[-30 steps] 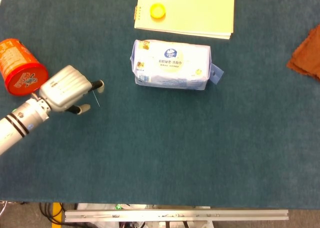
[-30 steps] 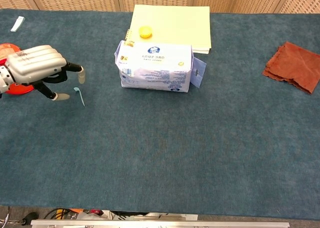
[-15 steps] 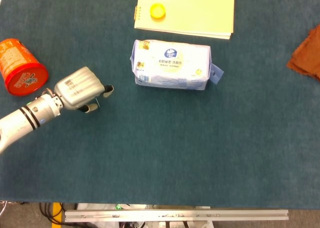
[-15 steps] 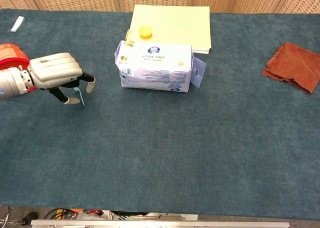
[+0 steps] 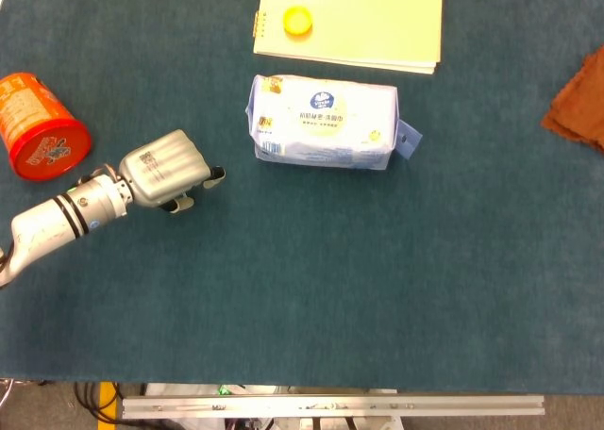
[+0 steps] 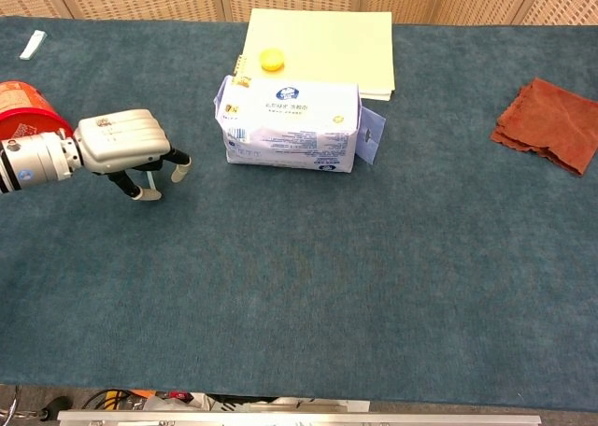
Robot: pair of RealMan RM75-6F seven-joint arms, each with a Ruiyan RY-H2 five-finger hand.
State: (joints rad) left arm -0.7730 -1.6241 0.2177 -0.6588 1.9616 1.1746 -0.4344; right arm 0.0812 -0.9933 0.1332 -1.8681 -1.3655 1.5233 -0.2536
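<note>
Blue-green felt table (image 5: pixel 377 279) is carrying everything. A pale yellow notepad (image 5: pixel 368 20) is lying at the far edge, and a white-and-blue tissue pack (image 5: pixel 324 122) is sitting just near of it. A rust-brown cloth (image 6: pixel 549 125) is lying crumpled at the far right. A red can (image 5: pixel 38 128) is lying tipped at the far left. The left hand (image 5: pixel 165 169) is hovering low just right of the can, well apart from the pack. A yellow cap (image 5: pixel 298 20) is resting on the notepad. The smallest item, a thin pale-blue strip (image 6: pixel 150 176), is lying flat on the felt directly under the hand; only a sliver is showing in the chest view. The hand is arching knuckles-up, forearm coming in from the left, fingers (image 6: pixel 140 193) curling down to the felt and thumb pointing right with a gap between. Cannot tell whether the tips are pinching the strip or only bracketing it. Judgement: a thing this flat is calling for fingertip contact at both sides and a light press into the felt, closing slowly so it is not flicking away. The right hand is not showing in either view.
</note>
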